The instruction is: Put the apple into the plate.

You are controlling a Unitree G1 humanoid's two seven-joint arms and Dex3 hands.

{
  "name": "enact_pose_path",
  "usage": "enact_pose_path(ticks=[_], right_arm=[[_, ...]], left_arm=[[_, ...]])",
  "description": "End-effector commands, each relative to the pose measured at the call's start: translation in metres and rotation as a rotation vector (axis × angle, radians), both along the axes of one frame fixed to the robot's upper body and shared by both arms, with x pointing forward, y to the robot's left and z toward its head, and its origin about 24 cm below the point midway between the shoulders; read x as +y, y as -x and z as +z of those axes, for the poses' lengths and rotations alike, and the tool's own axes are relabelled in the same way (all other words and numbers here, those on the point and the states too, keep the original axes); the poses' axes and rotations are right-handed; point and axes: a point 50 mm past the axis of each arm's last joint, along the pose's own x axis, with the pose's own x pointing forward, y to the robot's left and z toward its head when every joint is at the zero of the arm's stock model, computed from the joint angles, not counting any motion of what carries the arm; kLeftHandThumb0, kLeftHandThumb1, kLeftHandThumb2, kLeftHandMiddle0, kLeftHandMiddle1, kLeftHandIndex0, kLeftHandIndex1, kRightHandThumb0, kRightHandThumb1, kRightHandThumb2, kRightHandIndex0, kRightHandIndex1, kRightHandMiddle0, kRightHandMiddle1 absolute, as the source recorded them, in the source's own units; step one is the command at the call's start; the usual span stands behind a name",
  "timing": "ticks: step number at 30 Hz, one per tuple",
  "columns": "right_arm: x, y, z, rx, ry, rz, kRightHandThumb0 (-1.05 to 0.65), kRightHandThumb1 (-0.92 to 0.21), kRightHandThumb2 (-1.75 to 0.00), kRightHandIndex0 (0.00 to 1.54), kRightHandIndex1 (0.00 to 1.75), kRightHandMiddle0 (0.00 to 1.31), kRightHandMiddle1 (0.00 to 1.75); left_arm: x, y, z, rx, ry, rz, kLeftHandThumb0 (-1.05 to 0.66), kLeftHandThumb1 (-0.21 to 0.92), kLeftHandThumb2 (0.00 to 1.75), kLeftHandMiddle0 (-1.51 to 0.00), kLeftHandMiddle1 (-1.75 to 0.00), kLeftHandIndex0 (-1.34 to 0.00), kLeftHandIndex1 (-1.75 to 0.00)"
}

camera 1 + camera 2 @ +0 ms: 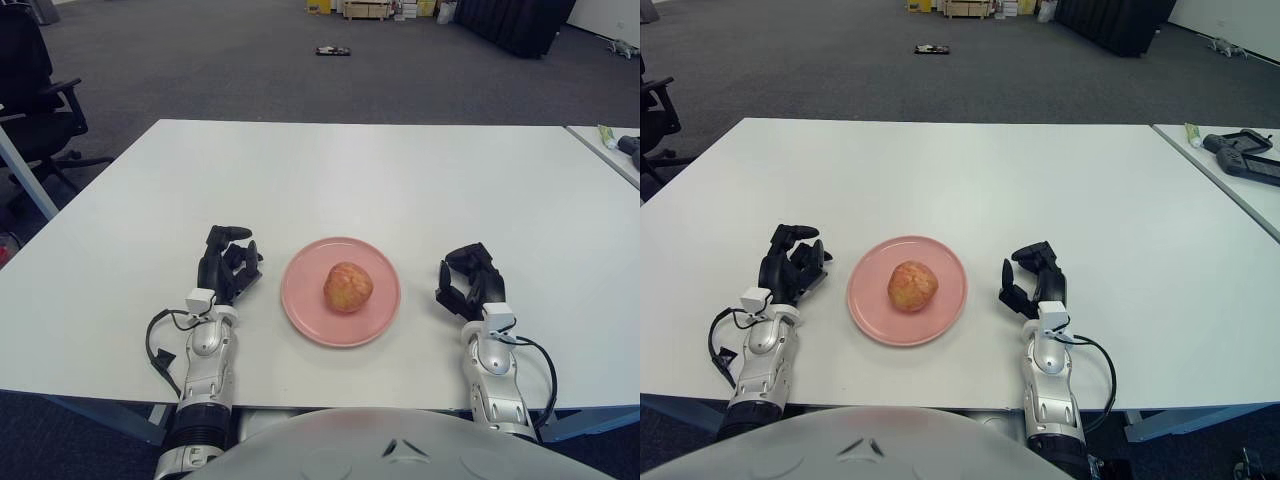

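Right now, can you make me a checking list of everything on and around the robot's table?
Surface: white table, flat, with bare space around the plate.
Job's things: apple sits in the middle of the pink plate.
Clutter: nothing seen on this table.
Robot hands: left robot hand beside the plate on its left, right robot hand on its right; both hold nothing, fingers curled.
Cables: black cable loops at the left wrist and the right wrist.
Surroundings: black office chair at left, second table at right, grey carpet floor.
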Motion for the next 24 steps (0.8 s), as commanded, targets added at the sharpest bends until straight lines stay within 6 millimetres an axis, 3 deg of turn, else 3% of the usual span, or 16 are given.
enact_pose_path(ticks=[1, 15, 24], right_arm=[[0.0028, -0.0021, 0.0041, -0.027, -0.009, 0.016, -0.4, -0.62, -0.94, 0.61, 1.44, 0.38, 1.75], [0.004, -0.0011, 0.0027, -0.04, -0.023, 0.022, -0.39, -0.62, -0.94, 0.62, 1.4, 0.38, 1.75], [0.0043, -0.001, 0.0018, -0.049, -0.021, 0.021, -0.4, -0.6, -0.96, 0.64, 1.44, 0.39, 1.75]], left_arm=[[0.003, -0.0022, 0.0018, 0.005, -0.011, -0.002, -0.38, 0.72, 0.81, -0.52, -1.75, -0.32, -1.75], [0.0029, -0.0026, 0.004, 0.029, -0.076, -0.021, -0.39, 0.63, 0.93, -0.61, -1.75, -0.38, -1.75], [0.0029, -0.0026, 0.0042, 0.04, -0.086, -0.019, -0.4, 0.61, 0.95, -0.59, -1.74, -0.39, -1.75]])
